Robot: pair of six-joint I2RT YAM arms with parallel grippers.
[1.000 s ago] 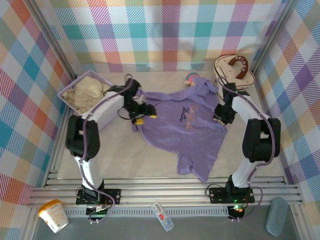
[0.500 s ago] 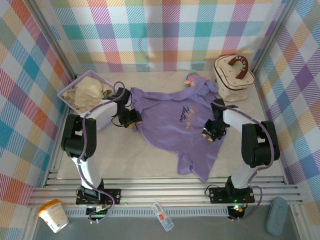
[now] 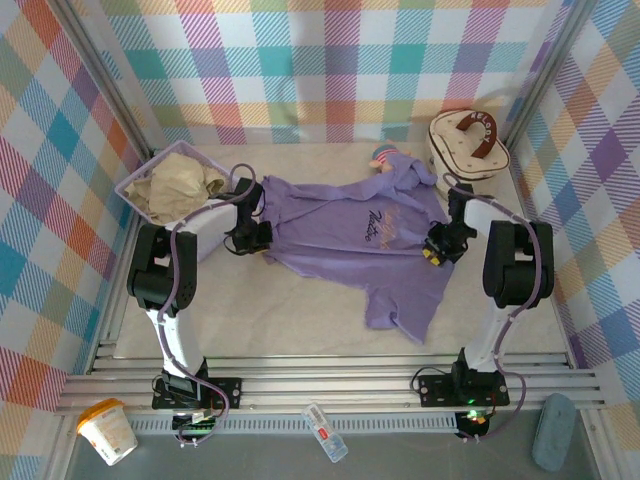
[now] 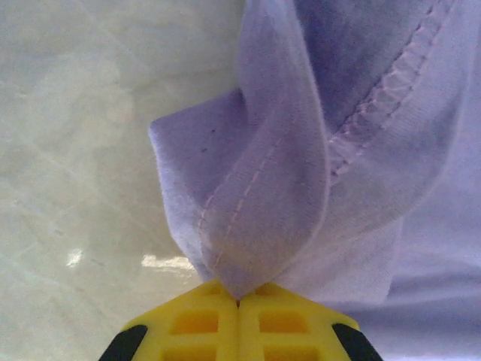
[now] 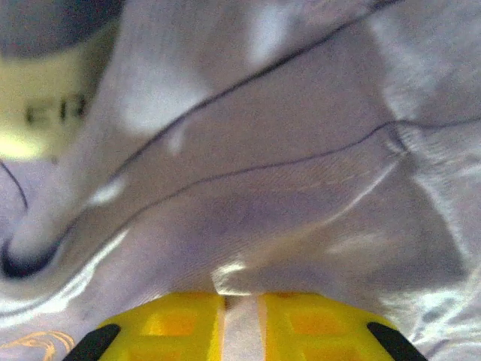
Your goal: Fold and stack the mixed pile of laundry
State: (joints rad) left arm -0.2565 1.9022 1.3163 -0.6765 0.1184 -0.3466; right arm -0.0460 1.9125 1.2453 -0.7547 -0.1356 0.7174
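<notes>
A robot test cell in a lab, staged rather than lived in: pastel plaid cloth walls (image 3: 340, 70) hang on aluminium framing (image 3: 330, 380) around a cream tabletop (image 3: 280, 320). Arm bases (image 3: 195, 388) bolt to the rails well behind the yellow fingers (image 4: 188, 325). A basket (image 3: 122, 190) and a round case (image 3: 465, 165) sit as props beyond the fingers.

A line of dark cursive script (image 3: 372, 220) crosses the chest of the lavender-purple soft cloth T-shirt (image 3: 330, 245), centre of the overhead view, too small to read. Pale capitals arc along the brown handle (image 3: 471, 132) of the cream round case (image 3: 462, 165), upper right, illegible. Right wrist view, upper left: blurred dark letters on a pale yellowish surface (image 5: 52, 113), unreadable.
</notes>
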